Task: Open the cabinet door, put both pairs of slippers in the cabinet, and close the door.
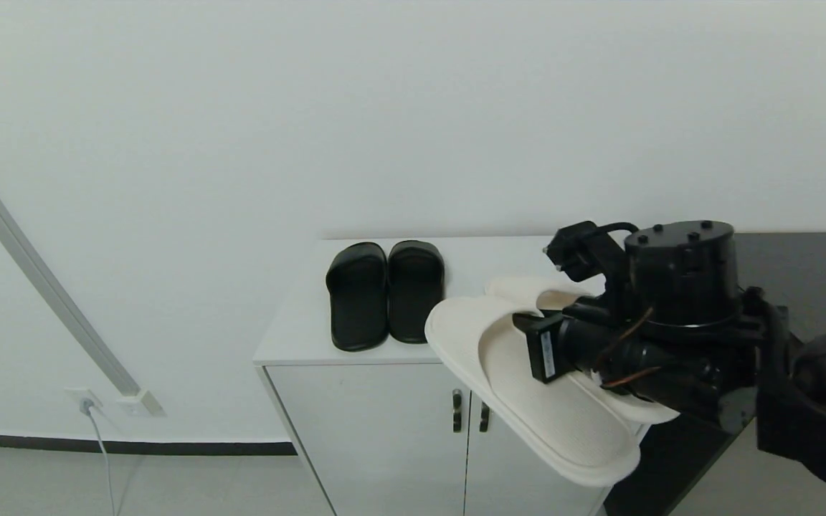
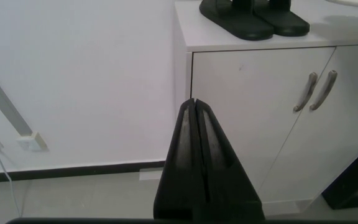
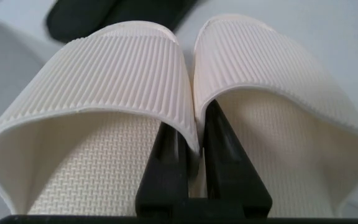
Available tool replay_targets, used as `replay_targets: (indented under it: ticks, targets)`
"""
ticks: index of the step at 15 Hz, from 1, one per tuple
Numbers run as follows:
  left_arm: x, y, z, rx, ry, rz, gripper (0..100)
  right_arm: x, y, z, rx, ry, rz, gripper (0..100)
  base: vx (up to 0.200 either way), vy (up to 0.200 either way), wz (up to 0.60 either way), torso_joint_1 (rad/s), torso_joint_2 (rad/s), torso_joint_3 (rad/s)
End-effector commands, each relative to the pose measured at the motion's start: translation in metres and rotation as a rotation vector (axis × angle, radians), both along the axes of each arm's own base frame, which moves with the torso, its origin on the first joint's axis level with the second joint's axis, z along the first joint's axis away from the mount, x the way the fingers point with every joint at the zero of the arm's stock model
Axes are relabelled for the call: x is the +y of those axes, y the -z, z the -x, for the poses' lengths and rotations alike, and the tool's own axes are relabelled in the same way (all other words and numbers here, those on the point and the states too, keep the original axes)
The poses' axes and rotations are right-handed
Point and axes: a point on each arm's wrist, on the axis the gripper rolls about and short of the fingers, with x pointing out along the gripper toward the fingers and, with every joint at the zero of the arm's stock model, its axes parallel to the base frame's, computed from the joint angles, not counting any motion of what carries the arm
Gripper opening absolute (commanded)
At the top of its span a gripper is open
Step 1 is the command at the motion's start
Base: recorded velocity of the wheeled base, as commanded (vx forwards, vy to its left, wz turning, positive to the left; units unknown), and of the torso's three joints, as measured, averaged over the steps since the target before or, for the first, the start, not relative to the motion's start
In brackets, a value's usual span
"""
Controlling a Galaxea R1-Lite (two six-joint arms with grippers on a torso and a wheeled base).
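One white pair [image 1: 549,416] is pinched in the right tool [image 3: 196,130], left tool [image 2: 194,107] closed empty; cabinet doors [image 1: 377,430] unopened, black pair [image 1: 359,301] waiting.

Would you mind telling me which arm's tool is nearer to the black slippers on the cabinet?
Right. The right tool, shut on the white slippers, is close beside the black slippers. The left tool, shut, sits lower, out in front of the cabinet.

A plain indoor room, home hallway or test space I cannot tell: bare white wall [image 1: 413,107], low white cabinet [image 1: 377,430] carrying black slippers [image 1: 384,295], a wall socket [image 1: 83,398], dark skirting [image 1: 169,448], grey floor [image 1: 33,487].
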Motion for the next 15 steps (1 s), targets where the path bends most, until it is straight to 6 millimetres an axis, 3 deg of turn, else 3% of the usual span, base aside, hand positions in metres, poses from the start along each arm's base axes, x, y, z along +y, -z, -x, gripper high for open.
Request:
replay_targets:
  ticks: [1,6,15]
  targets:
    - [0.0,0.0,0.0,0.0,0.001,0.0,0,-0.02,-0.006,0.028,-0.059,-0.059,-0.014,0,0.0,0.0,0.0,0.0,0.0,0.0]
    - [0.0,0.0,0.0,0.0,0.001,0.0,0,-0.018,0.004,0.034,-0.067,-0.099,-0.015,0,0.0,0.0,0.0,0.0,0.0,0.0]
    - [0.0,0.0,0.0,0.0,0.0,0.0,0,-0.019,0.009,0.037,-0.051,-0.115,-0.007,0,-0.178,0.0,0.0,0.001,0.0,0.002]
